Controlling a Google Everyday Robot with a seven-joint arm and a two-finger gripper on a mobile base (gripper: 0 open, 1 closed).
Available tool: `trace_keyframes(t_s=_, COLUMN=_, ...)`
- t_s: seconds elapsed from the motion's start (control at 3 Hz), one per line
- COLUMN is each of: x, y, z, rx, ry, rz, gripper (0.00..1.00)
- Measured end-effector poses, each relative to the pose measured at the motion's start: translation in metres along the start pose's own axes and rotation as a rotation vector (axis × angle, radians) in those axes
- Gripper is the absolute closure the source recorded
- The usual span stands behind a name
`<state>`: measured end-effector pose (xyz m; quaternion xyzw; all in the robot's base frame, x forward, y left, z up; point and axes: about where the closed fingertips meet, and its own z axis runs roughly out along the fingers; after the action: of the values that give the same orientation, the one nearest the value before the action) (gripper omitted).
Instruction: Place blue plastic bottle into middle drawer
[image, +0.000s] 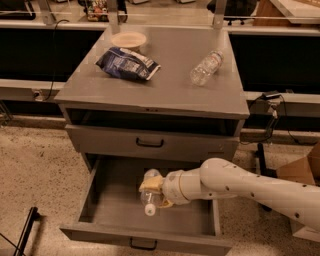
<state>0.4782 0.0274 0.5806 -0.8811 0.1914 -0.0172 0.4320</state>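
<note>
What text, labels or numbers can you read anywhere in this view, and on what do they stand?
Nothing can be read as text in this view.
On the blue bag on the cabinet top: print too blurred to read.
On the clear bottle lying on the cabinet top: no readable marking.
On the blue plastic bottle, held by the gripper inside the open middle drawer: label not legible.

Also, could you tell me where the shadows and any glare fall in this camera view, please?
In the camera view, light seems to come from above: the cabinet top shines pale, the recess beneath it is dark, the middle drawer is shaded at its back; the gripper, inside it, holds the blue plastic bottle.
</note>
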Motion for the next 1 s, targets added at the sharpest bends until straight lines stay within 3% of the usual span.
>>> trace_keyframes(t_s=0.67, x=0.017, y=0.020, z=0.022, rx=-0.069, ry=0.098, rz=-0.043, gripper=1.00)
trace_keyframes(t_s=1.0, x=0.033, y=0.030, z=0.036, rx=-0.037, ry=0.119, rz=-0.085, gripper=1.00)
